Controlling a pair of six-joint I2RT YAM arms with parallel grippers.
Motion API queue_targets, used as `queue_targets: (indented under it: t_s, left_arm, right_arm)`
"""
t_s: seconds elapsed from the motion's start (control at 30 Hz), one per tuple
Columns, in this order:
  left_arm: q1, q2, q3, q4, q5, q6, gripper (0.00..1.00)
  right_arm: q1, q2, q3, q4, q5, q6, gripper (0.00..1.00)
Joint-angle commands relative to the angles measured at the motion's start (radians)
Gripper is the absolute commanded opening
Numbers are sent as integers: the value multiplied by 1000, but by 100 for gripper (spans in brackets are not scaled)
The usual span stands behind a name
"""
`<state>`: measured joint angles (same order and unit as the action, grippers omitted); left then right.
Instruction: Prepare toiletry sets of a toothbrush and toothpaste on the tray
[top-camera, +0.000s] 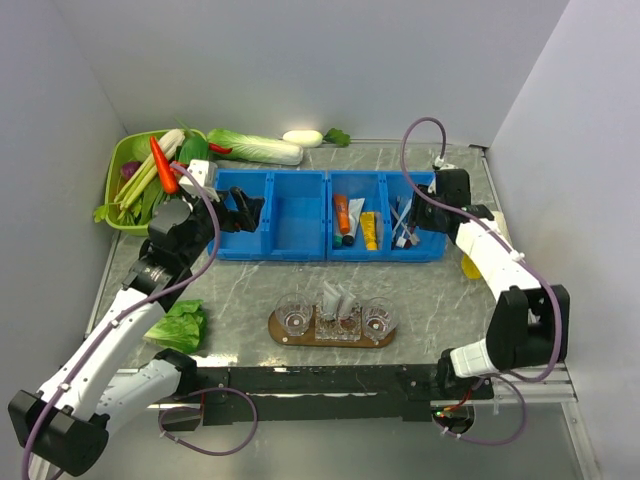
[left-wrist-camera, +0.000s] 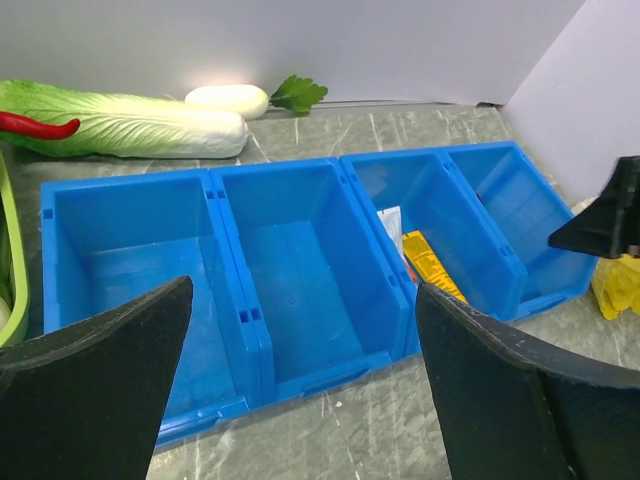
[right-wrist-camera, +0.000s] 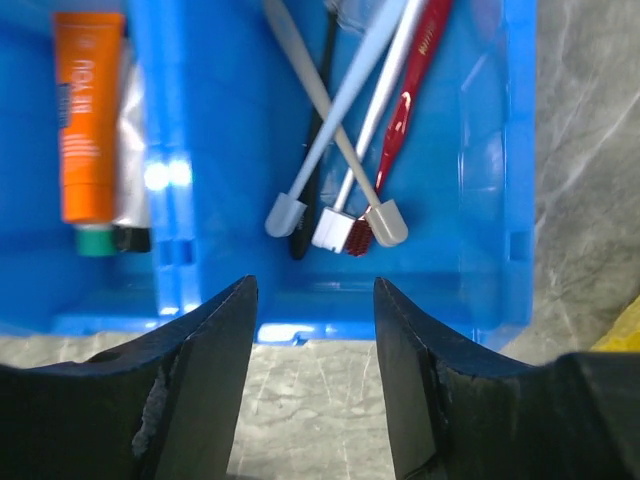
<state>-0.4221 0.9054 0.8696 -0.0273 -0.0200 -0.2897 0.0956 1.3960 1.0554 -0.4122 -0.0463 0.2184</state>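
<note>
Several toothbrushes (right-wrist-camera: 334, 123) lie crossed in the rightmost blue bin (top-camera: 428, 245), heads toward me. My right gripper (right-wrist-camera: 315, 290) hangs open over that bin's near wall, nothing between its fingers; from above the gripper (top-camera: 420, 222) sits at the bin's right side. An orange tube (right-wrist-camera: 88, 120) and a silvery toothpaste tube (right-wrist-camera: 130, 150) lie one bin to the left. The brown tray (top-camera: 280, 335) holds three glass cups, with white toothpaste tubes (top-camera: 335, 298) standing at its middle. My left gripper (left-wrist-camera: 305, 290) is wide open in front of the two bare left bins (left-wrist-camera: 300, 270).
A green basket (top-camera: 118, 190) of vegetables stands at the back left, with a cabbage (top-camera: 255, 147) and a white radish (top-camera: 302, 138) behind the bins. A lettuce leaf (top-camera: 178, 325) lies left of the tray. A yellow object (top-camera: 470, 265) sits beside the right arm.
</note>
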Motion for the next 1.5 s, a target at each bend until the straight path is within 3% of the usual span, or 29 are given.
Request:
queue_targets:
  t_s: [0.0, 0.33, 1.07, 1.47]
  left_arm:
    - [0, -19, -3, 30, 32, 1, 97]
    - [-3, -10, -4, 30, 35, 7, 97]
    - [-6, 1, -4, 35, 61, 7, 97]
    - [-7, 3, -4, 33, 58, 9, 97]
  right_arm:
    - [18, 67, 77, 35, 39, 59, 57]
    - [67, 334, 236, -37, 109, 104, 47]
    - [76, 514, 278, -40, 94, 164, 45]
    - [76, 469, 256, -57, 151, 139, 23]
